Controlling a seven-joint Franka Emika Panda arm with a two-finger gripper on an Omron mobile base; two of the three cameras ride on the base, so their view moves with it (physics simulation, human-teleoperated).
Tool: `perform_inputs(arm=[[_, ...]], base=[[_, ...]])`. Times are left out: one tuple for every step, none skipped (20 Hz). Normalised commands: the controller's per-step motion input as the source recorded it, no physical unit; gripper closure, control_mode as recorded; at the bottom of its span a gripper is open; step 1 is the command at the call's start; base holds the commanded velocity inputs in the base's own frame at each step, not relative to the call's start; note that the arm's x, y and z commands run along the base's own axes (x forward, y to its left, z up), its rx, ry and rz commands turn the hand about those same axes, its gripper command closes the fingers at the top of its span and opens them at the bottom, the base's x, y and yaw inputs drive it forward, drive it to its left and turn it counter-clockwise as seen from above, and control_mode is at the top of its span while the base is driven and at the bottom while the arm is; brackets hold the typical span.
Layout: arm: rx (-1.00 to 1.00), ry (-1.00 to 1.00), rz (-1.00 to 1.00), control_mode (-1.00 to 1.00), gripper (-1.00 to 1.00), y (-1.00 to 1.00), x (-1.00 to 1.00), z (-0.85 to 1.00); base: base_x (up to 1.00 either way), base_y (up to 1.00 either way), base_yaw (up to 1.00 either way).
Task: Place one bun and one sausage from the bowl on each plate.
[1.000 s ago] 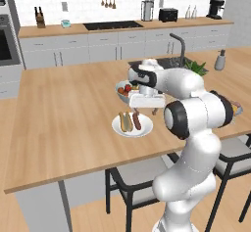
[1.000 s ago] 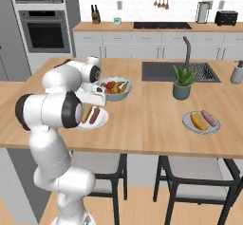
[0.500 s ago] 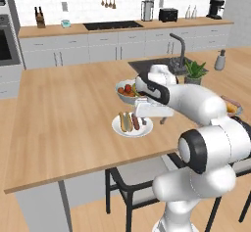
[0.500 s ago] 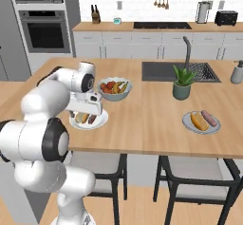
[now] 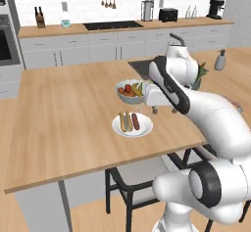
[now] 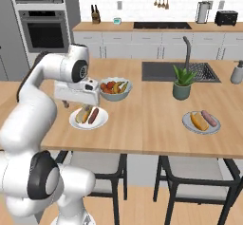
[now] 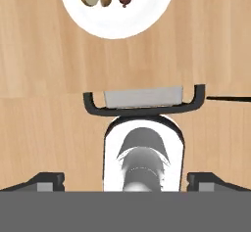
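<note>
Kitchen wooden table (image 5: 63, 113) | pincer (image 7: 125, 179) apart, empty, above near round white plate (image 5: 132, 125) with bun, sausage | white fruit bowl (image 5: 131, 91) just behind | second plate (image 6: 201, 122) filled, potted plant (image 6: 182, 82) near

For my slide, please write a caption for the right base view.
Both plates hold a bun and sausage; the open fingers hover nearby.

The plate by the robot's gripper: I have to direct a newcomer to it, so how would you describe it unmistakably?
On the long wooden island, find the white fruit bowl left of the sink. The plate lies just in front of that bowl, under the open gripper. Unlike the other plate, near the potted plant, it sits at the arm's side.
</note>
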Motion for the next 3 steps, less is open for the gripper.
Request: perform_inputs(arm=[[0.0, -0.06, 0.0, -1.0, -1.0, -0.01, -0.44, 0.92], [0.0, -0.07, 0.0, -1.0, -1.0, -0.03, -0.38, 0.84], [0.0, -0.15, 0.0, -1.0, -1.0, -0.14, -0.54, 0.54]], base=[[0.0, 0.0, 0.0], [0.0, 0.0, 0.0], [0.0, 0.0, 0.0]])
